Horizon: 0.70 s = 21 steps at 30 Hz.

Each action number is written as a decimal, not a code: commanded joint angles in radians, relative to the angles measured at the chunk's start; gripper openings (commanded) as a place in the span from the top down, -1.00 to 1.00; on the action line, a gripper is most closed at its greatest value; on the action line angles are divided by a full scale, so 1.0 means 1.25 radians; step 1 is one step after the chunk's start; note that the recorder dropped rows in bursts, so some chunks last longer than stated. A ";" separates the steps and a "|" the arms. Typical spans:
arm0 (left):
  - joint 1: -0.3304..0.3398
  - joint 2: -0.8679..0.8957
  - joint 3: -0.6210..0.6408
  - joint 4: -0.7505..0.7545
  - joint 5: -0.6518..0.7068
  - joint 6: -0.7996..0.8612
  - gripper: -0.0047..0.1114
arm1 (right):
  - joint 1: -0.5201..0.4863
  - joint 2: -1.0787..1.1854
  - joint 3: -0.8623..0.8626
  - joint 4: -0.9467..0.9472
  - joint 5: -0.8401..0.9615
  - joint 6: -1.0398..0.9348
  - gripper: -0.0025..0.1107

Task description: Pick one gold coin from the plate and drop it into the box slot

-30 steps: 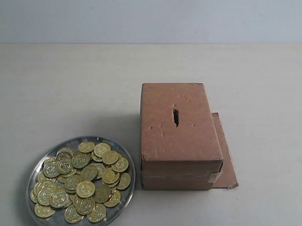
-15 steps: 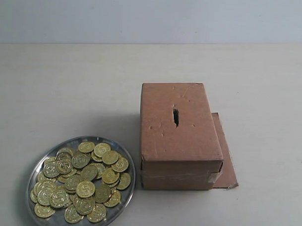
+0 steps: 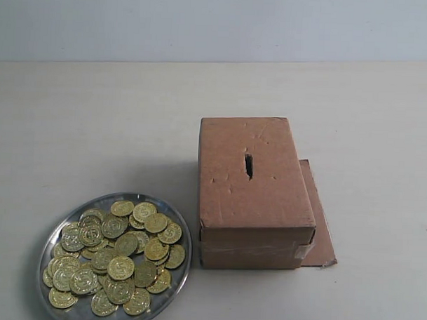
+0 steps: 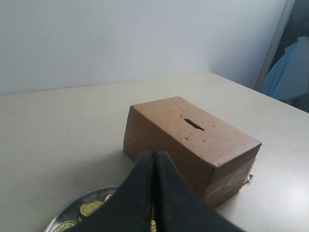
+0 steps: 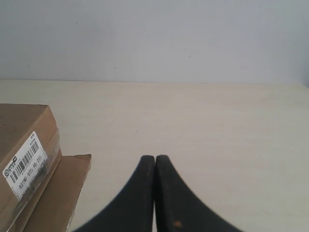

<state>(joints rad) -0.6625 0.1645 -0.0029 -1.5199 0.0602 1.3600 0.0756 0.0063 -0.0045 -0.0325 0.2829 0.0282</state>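
1. Coins are lying heaped on the plate, lower left of the exterior view; the box is standing just right of it, its slot running up-down.
2. I am carrying my left gripper closed and empty, the plate showing just past its tips; I am judging this arm the nearer.
3. My right gripper is likewise closed and empty.

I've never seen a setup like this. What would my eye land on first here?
Most striking is the heap of gold coins on the shiny plate, at the exterior view's lower left. Just to its right stands the brown cardboard box with a small dark slot in its top, sitting on a flat cardboard sheet. The black left gripper and right gripper are both closed.
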 commanded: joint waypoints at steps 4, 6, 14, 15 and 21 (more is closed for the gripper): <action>0.002 -0.004 0.002 -0.009 0.001 -0.003 0.91 | -0.005 -0.005 0.004 0.001 0.000 0.003 0.96; 0.002 -0.004 0.002 -0.009 0.001 -0.003 0.91 | -0.005 -0.005 0.004 0.001 0.000 0.003 0.96; 0.189 -0.051 0.002 0.011 -0.010 0.058 0.91 | -0.005 -0.005 0.004 0.001 0.000 0.003 0.96; 0.227 -0.059 0.002 0.011 -0.010 0.058 0.91 | -0.005 -0.005 0.004 0.001 0.000 0.003 0.96; 0.374 -0.103 0.002 0.011 -0.020 0.062 0.91 | -0.005 -0.005 0.004 0.001 0.000 0.003 0.96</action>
<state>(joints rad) -0.2536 0.0603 -0.0029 -1.5054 0.0437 1.4282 0.0756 0.0063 -0.0045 -0.0325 0.2829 0.0323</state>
